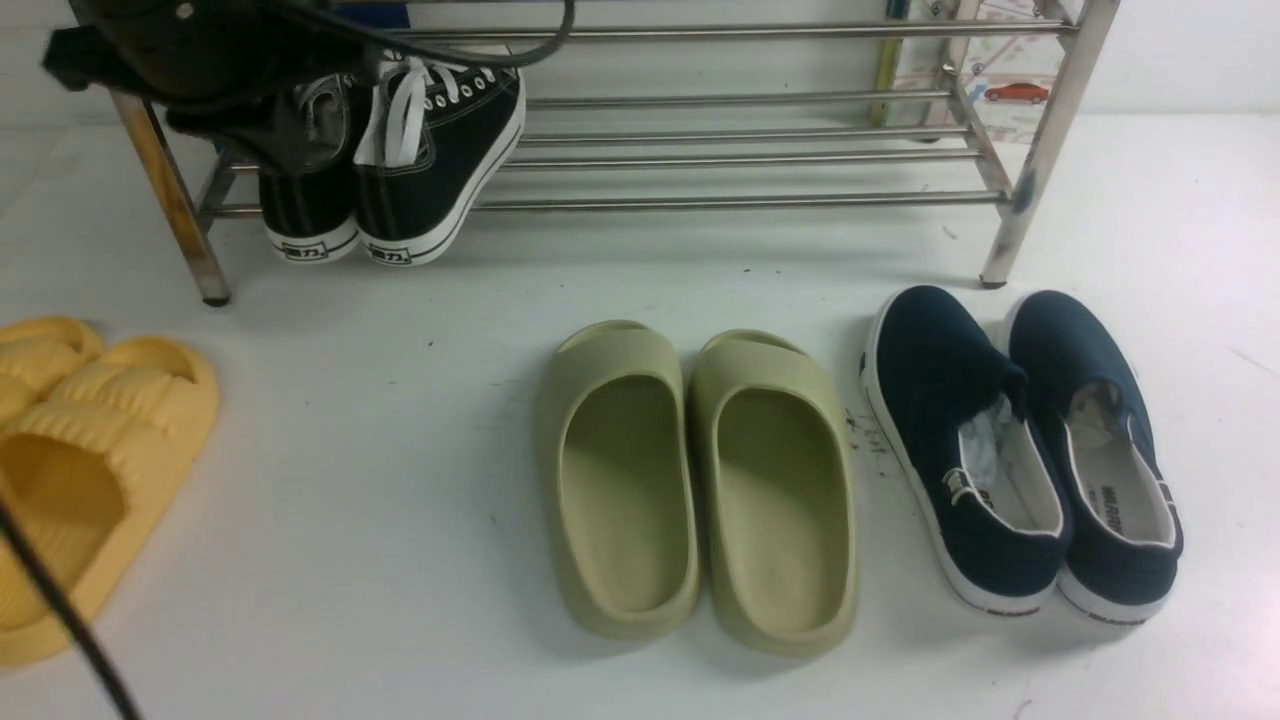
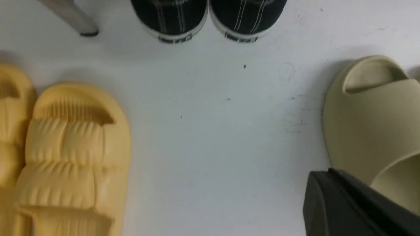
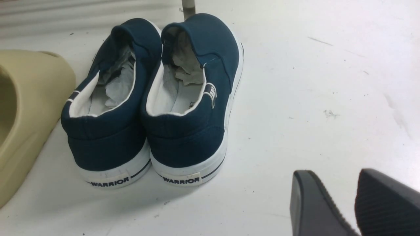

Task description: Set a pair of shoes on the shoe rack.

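The pair of shoes, two black lace-up sneakers (image 1: 440,150) with white laces and soles, lies on the lower shelf of the steel shoe rack (image 1: 740,200) at its left end. Their heels (image 2: 172,16) stick out past the front bar. My left arm (image 1: 200,50) hangs dark over them and hides part of the left sneaker (image 1: 310,215). In the left wrist view my left gripper (image 2: 320,173) is shut, empty, and well apart from the heels. My right gripper (image 3: 334,172) stands open over bare floor with nothing between its fingers.
Yellow slides (image 1: 90,440) lie at the left, olive-green slides (image 1: 700,480) in the middle and navy slip-on shoes (image 1: 1020,450) at the right, all on the white floor before the rack. A rack leg (image 2: 70,14) stands beside the sneakers' heels.
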Robot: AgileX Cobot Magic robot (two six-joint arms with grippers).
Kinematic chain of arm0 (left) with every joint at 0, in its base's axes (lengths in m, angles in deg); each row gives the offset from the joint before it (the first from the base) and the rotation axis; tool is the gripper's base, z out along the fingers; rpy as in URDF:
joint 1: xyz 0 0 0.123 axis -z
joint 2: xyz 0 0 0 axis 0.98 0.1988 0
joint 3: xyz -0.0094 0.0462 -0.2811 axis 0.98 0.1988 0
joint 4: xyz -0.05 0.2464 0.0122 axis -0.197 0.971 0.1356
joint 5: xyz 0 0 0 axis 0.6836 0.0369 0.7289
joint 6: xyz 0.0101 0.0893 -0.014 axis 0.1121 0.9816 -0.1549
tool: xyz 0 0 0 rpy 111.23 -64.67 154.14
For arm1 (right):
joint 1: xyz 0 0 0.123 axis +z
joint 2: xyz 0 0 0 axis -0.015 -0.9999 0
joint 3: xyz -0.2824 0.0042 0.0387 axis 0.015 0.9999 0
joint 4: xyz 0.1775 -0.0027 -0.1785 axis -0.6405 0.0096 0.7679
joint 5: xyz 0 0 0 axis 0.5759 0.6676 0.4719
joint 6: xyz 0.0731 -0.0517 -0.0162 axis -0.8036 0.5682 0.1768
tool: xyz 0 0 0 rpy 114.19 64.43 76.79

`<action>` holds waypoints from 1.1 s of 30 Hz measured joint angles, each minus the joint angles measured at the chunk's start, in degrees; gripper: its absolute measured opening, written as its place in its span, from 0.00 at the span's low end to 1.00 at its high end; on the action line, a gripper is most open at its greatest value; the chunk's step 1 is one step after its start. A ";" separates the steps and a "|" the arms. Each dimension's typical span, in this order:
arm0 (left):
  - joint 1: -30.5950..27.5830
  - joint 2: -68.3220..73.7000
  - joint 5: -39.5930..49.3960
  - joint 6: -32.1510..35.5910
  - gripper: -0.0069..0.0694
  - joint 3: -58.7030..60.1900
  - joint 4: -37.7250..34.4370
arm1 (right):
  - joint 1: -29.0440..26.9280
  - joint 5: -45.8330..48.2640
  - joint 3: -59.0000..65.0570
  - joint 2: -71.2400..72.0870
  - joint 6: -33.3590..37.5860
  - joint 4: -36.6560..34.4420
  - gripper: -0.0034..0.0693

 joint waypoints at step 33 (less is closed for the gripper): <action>0.00 -60.78 2.24 1.02 0.07 43.35 -4.01 | 0.00 0.00 0.00 0.00 0.00 0.00 0.38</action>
